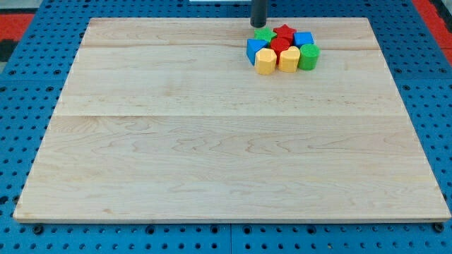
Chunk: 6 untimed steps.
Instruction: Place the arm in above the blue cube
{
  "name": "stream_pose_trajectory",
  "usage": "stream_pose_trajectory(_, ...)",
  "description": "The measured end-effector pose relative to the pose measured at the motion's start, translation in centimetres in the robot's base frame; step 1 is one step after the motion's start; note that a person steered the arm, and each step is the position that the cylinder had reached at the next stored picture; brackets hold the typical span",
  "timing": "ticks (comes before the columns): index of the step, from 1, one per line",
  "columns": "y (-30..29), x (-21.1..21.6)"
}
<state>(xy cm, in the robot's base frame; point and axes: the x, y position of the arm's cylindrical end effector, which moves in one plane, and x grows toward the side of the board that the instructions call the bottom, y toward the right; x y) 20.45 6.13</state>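
The blue cube sits at the right end of the back row of a tight cluster near the view's top. My tip is at the board's top edge, up and to the left of the cluster, just above the green star. It is about sixty pixels left of the blue cube and touches nothing that I can see. The cluster also holds a red star, a red block, a blue block, two yellow blocks and a green block.
The wooden board lies on a blue perforated table. All blocks are packed together near the board's top edge, right of centre.
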Motion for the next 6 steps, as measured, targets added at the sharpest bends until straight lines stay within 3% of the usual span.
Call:
stream_pose_trajectory(1,0.8,0.0)
stream_pose_trajectory(2,8.0,0.0)
stream_pose_trajectory(3,9.9,2.1)
stream_pose_trajectory(4,6.8,5.7)
stream_pose_trajectory(6,6.6,6.0)
